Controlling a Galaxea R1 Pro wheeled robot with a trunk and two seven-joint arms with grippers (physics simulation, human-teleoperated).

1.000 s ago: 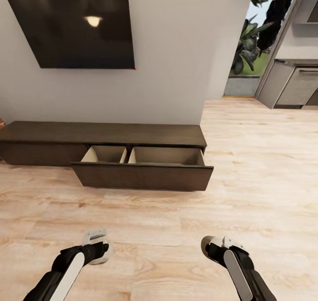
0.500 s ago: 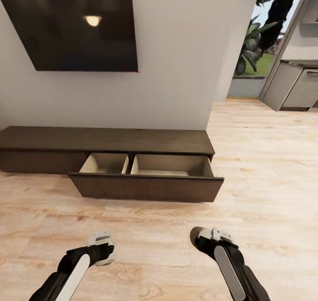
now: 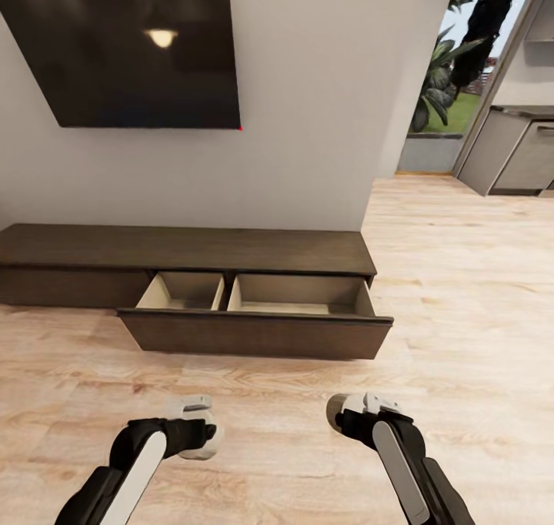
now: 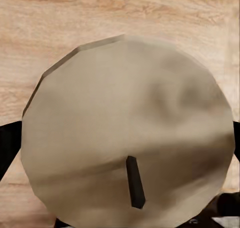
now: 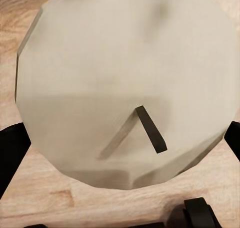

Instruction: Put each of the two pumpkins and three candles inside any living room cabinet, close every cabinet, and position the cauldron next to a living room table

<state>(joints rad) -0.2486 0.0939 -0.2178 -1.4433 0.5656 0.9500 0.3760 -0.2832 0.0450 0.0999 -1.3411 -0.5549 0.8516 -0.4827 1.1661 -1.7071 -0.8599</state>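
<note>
head view: cabinet [image 3: 185,249] lengthwise along wall

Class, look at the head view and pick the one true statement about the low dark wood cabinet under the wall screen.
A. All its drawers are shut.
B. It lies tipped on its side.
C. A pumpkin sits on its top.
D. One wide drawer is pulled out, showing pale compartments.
D: the cabinet stands upright against the wall, and its wide drawer is pulled out, showing two pale compartments inside.

Each hand grips a pale candle [image 4: 127,143] [image 5: 125,82]; cabinet [image 3: 185,252] drawer open.
</note>
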